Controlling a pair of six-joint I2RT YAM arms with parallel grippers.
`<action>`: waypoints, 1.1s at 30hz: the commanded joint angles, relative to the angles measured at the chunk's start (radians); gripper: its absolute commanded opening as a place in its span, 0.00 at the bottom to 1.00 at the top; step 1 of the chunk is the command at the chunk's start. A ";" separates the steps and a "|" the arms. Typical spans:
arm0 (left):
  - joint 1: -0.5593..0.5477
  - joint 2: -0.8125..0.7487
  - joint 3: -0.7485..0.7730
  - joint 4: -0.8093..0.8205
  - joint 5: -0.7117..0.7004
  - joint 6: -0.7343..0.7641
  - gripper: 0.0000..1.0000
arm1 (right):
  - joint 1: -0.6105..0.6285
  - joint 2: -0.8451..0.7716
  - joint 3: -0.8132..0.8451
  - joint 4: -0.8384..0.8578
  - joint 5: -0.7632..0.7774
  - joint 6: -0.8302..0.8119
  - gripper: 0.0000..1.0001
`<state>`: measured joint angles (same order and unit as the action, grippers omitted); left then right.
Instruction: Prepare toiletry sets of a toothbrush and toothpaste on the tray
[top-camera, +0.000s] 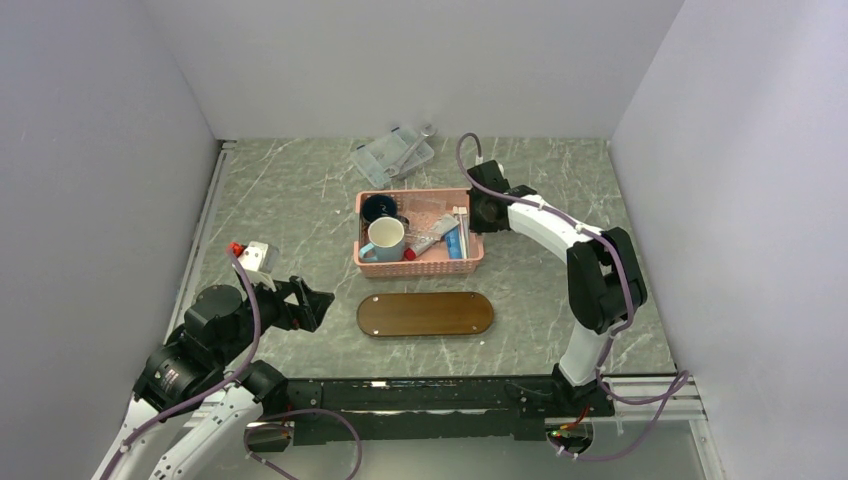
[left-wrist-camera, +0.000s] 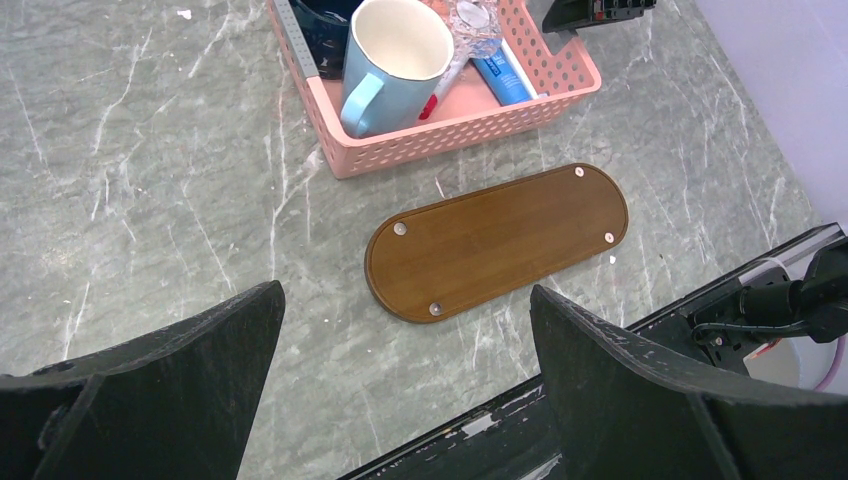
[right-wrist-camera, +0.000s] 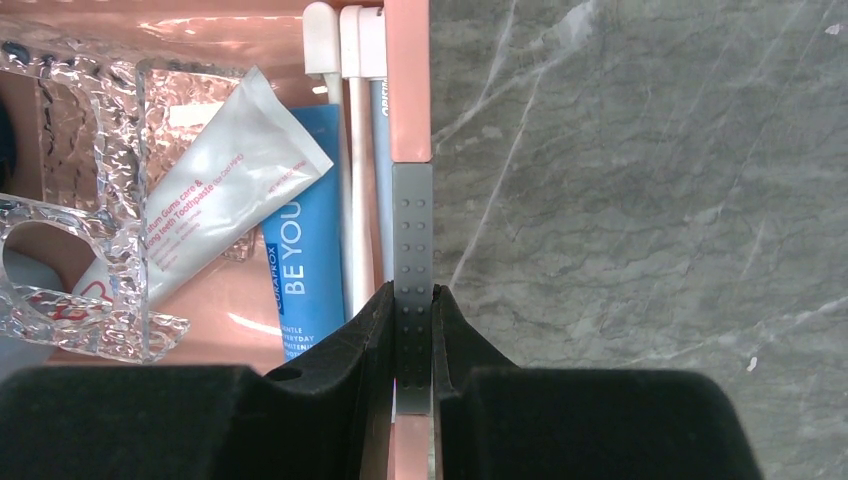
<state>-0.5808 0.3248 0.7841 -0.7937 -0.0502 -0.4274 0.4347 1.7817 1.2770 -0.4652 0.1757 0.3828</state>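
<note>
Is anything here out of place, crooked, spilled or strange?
One thing: the right gripper is shut on a grey dotted strip that lies along the top of the pink basket wall, not inside it. I cannot tell what the strip is. Nothing looks spilled or broken.

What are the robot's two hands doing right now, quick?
Left gripper: open, holding nothing.
Right gripper: closed on a flat grey dotted strip at the pink plastic basket rim.

Left claw (top-camera: 312, 305) gapes wide; right claw (right-wrist-camera: 413, 300), arm outstretched, pinches a grey strip (right-wrist-camera: 412, 220).
</note>
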 joint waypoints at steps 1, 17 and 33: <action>0.005 -0.002 0.001 0.028 -0.009 0.006 0.99 | -0.014 0.012 0.049 0.011 0.024 -0.002 0.00; 0.007 -0.002 0.001 0.031 0.000 0.010 0.99 | -0.010 -0.033 0.085 -0.045 0.053 0.002 0.42; 0.011 -0.014 0.001 0.034 0.008 0.013 0.99 | 0.083 -0.066 0.250 -0.178 0.120 0.066 0.58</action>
<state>-0.5762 0.3225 0.7841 -0.7925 -0.0494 -0.4271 0.4801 1.7592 1.4662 -0.5999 0.2607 0.4046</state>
